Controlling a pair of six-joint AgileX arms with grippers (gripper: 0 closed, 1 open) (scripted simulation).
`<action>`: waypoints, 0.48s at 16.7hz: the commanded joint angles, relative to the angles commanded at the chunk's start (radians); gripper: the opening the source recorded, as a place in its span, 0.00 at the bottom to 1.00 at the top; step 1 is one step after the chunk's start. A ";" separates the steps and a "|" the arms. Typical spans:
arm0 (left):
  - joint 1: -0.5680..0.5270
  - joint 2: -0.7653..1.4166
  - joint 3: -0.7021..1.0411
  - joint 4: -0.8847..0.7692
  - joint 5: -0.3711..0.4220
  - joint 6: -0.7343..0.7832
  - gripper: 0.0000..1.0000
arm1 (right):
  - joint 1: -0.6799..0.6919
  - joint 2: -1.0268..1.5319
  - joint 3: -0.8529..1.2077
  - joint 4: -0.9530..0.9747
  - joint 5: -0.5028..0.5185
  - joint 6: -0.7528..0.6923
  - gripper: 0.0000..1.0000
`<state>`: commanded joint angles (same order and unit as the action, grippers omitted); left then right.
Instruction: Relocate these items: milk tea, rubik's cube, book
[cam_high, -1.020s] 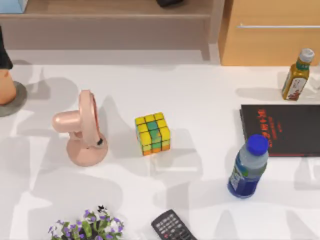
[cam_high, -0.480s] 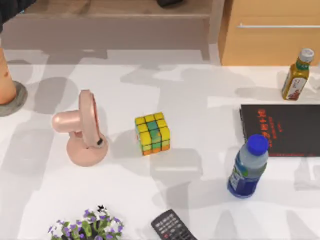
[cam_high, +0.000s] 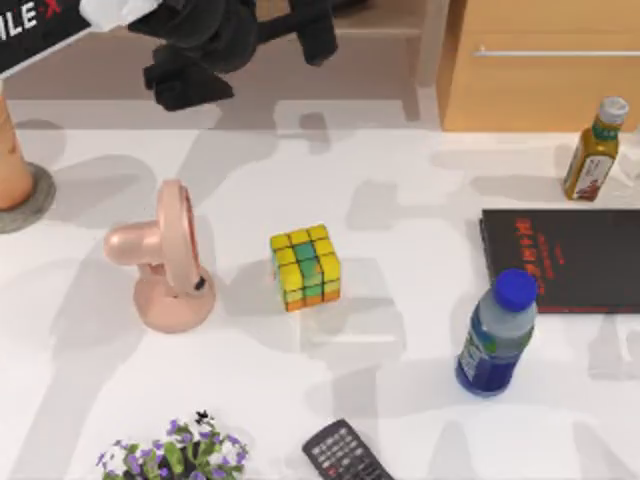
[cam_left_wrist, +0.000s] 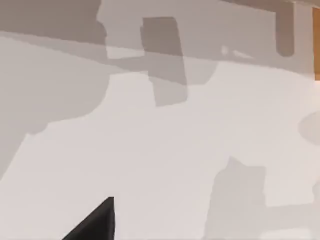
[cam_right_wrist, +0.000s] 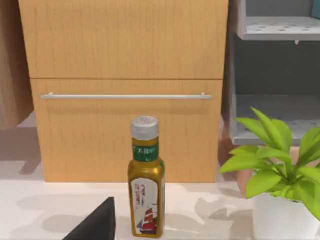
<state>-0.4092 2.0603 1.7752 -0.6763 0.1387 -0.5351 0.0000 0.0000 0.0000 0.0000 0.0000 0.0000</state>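
Hovering at the table's far edge, upper left in the top view, the left gripper (cam_high: 200, 60) has the rubik's cube (cam_high: 305, 266) nearer the front and somewhat to the right, beside the pink fan (cam_high: 165, 260). The milk tea (cam_high: 12, 160) stands at the left edge. I cannot tell its finger state

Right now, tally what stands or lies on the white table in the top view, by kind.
Bottles: 2, the yellow-brown bottle and the blue-capped bottle
Cups: 1, the milk tea
Cubes: 1, the rubik's cube
Fans: 1, the pink fan
Books: 1, the black book
Remotes: 1, the remote
Flower bunches: 1, the purple flowers
Total: 8
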 joint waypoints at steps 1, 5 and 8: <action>-0.035 0.028 0.044 -0.111 -0.018 -0.049 1.00 | 0.000 0.000 0.000 0.000 0.000 0.000 1.00; -0.150 0.128 0.179 -0.456 -0.083 -0.226 1.00 | 0.000 0.000 0.000 0.000 0.000 0.000 1.00; -0.201 0.183 0.234 -0.604 -0.120 -0.320 1.00 | 0.000 0.000 0.000 0.000 0.000 0.000 1.00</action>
<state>-0.6100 2.2432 2.0097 -1.2798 0.0188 -0.8553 0.0000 0.0000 0.0000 0.0000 0.0000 0.0000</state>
